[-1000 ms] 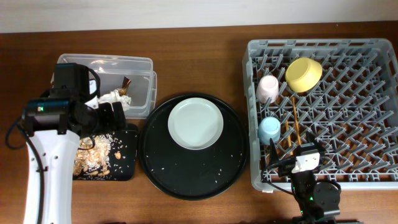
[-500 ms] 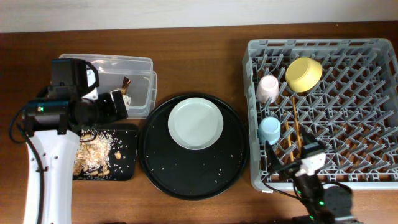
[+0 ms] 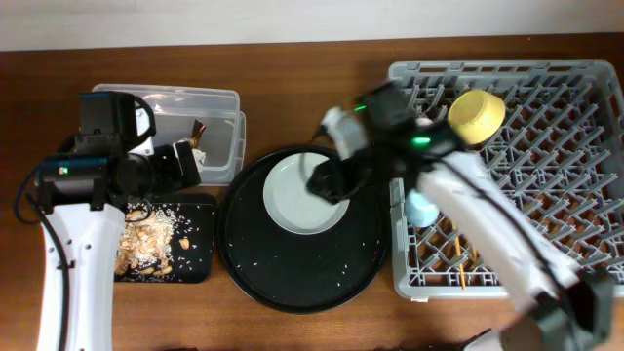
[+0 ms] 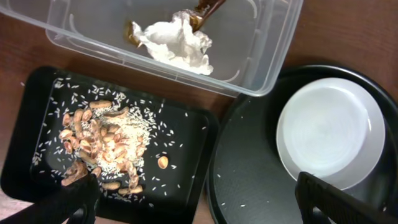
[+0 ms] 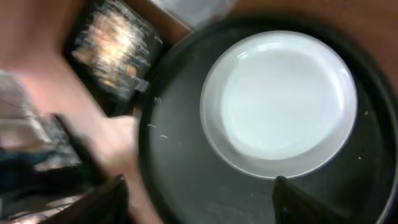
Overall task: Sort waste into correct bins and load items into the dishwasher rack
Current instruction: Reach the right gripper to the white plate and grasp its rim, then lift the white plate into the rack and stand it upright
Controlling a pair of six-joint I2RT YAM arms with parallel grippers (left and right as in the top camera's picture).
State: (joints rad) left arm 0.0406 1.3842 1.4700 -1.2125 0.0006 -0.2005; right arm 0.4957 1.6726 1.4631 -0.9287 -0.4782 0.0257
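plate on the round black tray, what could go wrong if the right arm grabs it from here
1. The plate lies flat in the round tray, so the open right pincer may slip off its low rim or push it sideways.
2. The right arm crosses the rack edge close to the light-blue cup; carrying the plate over could knock that cup.

Pale plate lies flat on round tray.
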